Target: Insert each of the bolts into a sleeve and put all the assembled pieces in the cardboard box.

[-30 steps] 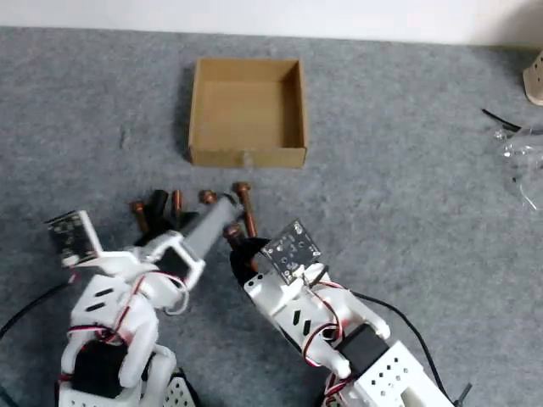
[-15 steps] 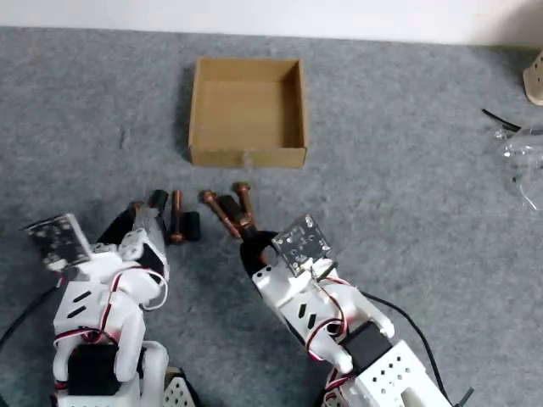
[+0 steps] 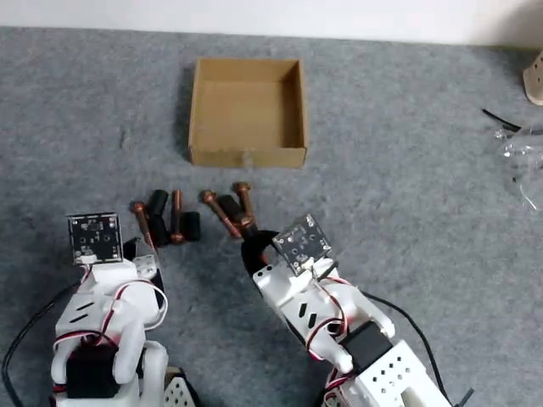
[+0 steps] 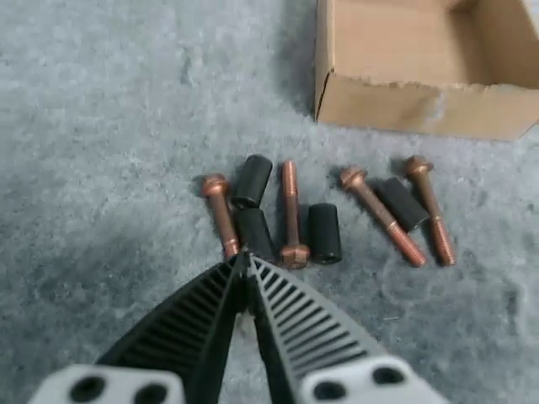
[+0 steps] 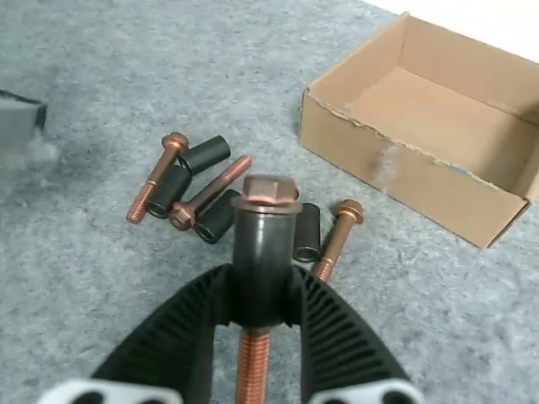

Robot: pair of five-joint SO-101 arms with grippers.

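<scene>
My right gripper (image 5: 261, 282) is shut on a black sleeve with a copper bolt (image 5: 263, 244) pushed through it; the bolt head sits on top and the threaded end pokes out below. In the high view the right gripper (image 3: 254, 248) hangs just in front of the loose parts. Several copper bolts (image 4: 290, 210) and black sleeves (image 4: 324, 233) lie scattered on the grey carpet between the arms and the cardboard box (image 3: 246, 157), which holds nothing. My left gripper (image 4: 247, 263) is shut and holds nothing, its tips just short of a sleeve (image 4: 254, 234) and a bolt (image 4: 221, 215).
Grey carpet covers the whole table. Clear plastic and black wires (image 3: 517, 144) lie at the far right edge. The box (image 5: 429, 151) stands beyond the parts, with bare carpet on both sides of it.
My left arm has drawn back from the right gripper's piece towards the near left, and its gripper is now shut. The right gripper has shifted only slightly with the bolt and sleeve.
</scene>
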